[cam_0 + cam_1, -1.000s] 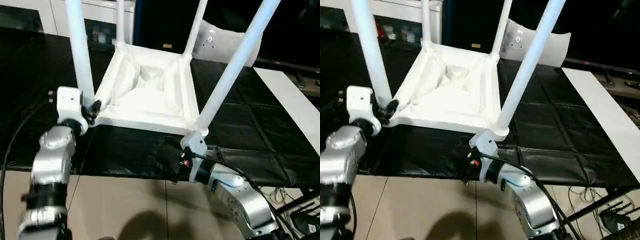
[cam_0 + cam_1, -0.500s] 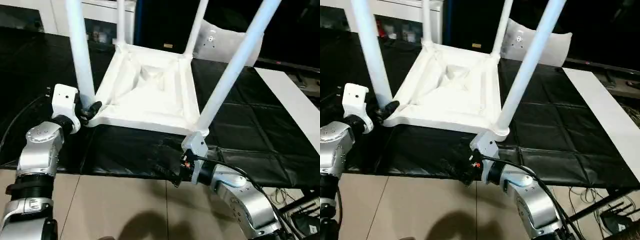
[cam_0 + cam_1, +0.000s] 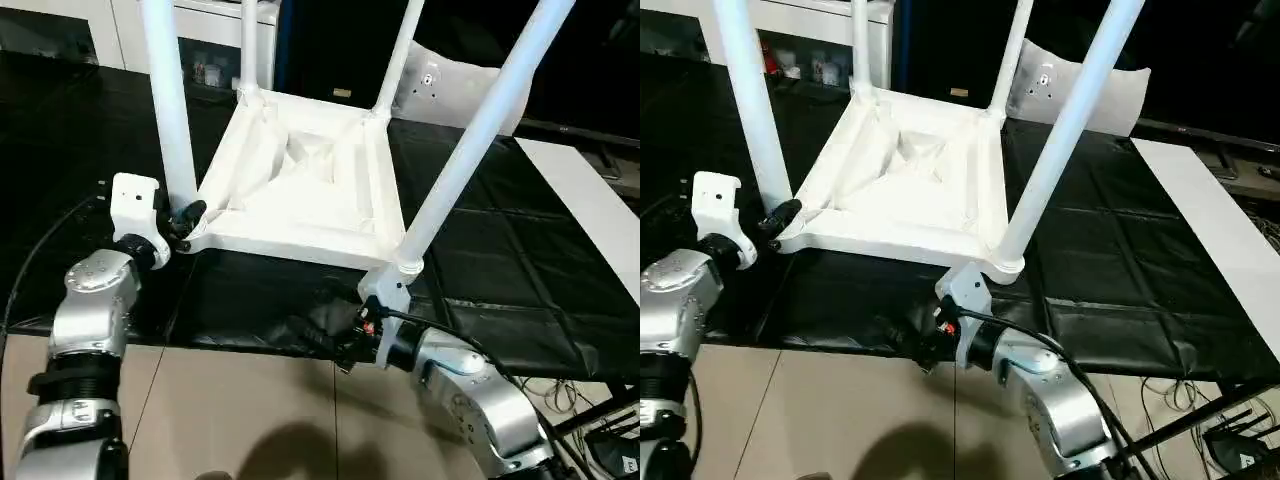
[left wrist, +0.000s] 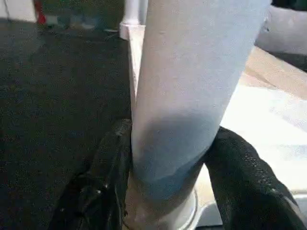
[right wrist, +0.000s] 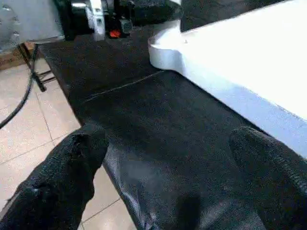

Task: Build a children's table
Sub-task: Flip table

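Children's table (image 3: pixel 310 190) sits upside-down on black desk (image 3: pixel 90 130), four legs up. Left gripper (image 3: pixel 183 216) jaws have narrowed, now hugging near-left leg (image 4: pixel 192 96) at its socket, prob. seating it. Right gripper (image 5: pixel 168 191) jaws wide, empty, by near-right corner. Curved panel, cabinet (image 3: pixel 215 40) behind, well clear.

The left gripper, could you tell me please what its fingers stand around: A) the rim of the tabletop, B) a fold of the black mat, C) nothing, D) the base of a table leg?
D: in the left wrist view the left gripper has one black finger on each side of the white table leg near its corner socket.
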Controlling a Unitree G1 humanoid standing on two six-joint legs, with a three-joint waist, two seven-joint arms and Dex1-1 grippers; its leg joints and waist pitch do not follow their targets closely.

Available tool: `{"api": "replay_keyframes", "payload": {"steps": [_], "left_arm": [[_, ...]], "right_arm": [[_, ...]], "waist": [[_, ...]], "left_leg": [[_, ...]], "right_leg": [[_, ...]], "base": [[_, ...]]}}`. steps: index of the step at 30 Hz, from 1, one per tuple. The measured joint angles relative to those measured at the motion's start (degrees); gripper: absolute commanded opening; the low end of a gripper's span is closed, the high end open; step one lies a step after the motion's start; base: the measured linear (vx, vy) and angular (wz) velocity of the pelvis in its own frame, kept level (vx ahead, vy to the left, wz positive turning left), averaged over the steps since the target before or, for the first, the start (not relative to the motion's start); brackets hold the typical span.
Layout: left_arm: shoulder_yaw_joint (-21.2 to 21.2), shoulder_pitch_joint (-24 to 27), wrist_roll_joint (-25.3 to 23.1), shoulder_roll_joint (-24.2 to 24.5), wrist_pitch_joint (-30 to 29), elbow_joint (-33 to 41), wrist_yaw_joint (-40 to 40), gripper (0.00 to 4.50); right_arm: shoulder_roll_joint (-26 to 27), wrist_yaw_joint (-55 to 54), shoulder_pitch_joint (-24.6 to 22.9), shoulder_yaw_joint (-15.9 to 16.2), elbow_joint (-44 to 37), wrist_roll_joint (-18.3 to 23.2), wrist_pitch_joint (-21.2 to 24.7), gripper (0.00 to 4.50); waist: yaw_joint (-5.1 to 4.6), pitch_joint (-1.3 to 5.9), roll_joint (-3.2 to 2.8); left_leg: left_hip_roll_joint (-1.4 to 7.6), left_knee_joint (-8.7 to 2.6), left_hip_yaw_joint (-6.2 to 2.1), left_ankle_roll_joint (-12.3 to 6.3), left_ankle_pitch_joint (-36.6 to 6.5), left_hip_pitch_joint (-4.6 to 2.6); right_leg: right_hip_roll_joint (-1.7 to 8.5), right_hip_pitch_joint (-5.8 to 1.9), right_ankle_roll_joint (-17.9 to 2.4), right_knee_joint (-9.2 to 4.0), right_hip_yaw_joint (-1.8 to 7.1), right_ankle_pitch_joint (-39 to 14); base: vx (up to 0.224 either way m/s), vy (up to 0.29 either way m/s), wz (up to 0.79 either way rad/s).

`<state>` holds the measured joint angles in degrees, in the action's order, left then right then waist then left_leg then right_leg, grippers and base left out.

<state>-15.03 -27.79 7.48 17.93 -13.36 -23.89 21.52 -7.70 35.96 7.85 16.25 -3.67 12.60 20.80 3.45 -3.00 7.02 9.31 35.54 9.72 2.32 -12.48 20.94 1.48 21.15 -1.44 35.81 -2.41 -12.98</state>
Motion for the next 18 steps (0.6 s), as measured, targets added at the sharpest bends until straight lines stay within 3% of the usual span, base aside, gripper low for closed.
{"api": "replay_keyframes", "payload": {"steps": [3,8,12,18], "left_arm": [[-1.0,2.4,1.4,-3.5,-4.1,6.4,-4.3,2.05],[-2.4,5.7,5.4,-12.6,-10.5,16.9,-11.7,2.05],[-4.6,7.1,12.7,-19.4,-14.5,22.0,-15.6,2.05],[-4.8,10.0,16.0,-23.6,-19.1,28.1,-17.9,2.06]], "right_arm": [[1.2,-2.5,0.9,-0.4,1.5,-0.5,-0.2,4.5],[4.0,-7.2,2.6,-4.5,3.7,-0.4,-0.2,4.5],[4.3,-9.2,3.4,-5.4,4.5,0.0,-0.2,4.5],[7.6,-14.4,4.8,-9.0,8.2,0.3,-0.6,4.5]], "waist": [[-0.11,-0.03,-0.03],[-0.03,-0.27,-0.24],[0.05,-0.41,0.05],[-0.01,-0.56,0.7]], "left_leg": [[0.0,0.0,0.07,0.0,0.0,0.03],[0.0,-0.04,0.25,-0.04,0.0,0.16],[0.1,-0.1,0.27,-0.07,0.0,0.15],[0.17,-0.1,0.3,-0.03,0.1,0.14]], "right_leg": [[0.01,0.05,0.0,0.0,0.04,0.0],[0.05,0.26,-0.1,0.04,0.12,0.0],[-0.01,0.29,-0.1,0.08,0.06,-0.1],[-0.04,0.27,-0.1,0.07,0.03,-0.1]], "base": [[0.0,0.0,0.0],[0.0,0.0,0.0],[0.0,0.0,0.0],[0.0,0.0,0.0]]}}
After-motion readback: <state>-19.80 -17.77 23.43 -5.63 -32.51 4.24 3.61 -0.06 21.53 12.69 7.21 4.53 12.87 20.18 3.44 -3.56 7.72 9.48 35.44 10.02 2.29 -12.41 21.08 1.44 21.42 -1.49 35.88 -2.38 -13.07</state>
